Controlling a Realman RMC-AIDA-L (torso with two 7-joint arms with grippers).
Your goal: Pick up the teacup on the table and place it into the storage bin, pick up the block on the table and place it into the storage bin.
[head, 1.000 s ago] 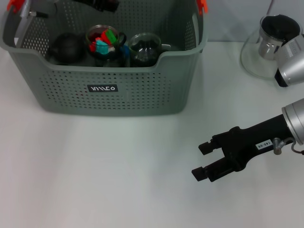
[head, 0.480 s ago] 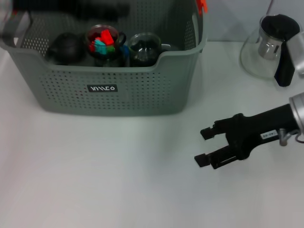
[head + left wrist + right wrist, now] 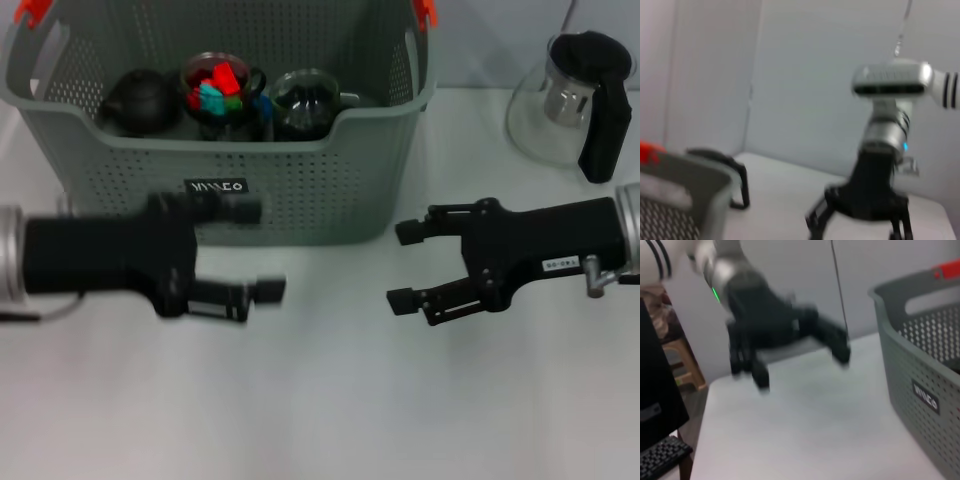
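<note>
Hovering over the surface (image 3: 330,420), both grippers empty, fingers spread: left gripper (image 3: 262,250) near the bin (image 3: 300,190) front, right gripper (image 3: 405,265) just right of it. Bin at far left holds a teacup (image 3: 305,100) and a cup of blocks (image 3: 218,82). Teapot (image 3: 575,100) far right.

The storage bin (image 3: 225,190) is sitting at the table's (image 3: 330,400) back left; teacups (image 3: 300,100) are resting inside it; the teapot (image 3: 575,100) is standing to its right; both grippers, left (image 3: 258,250) and right (image 3: 402,266), are hovering before the bin, facing each other.
</note>
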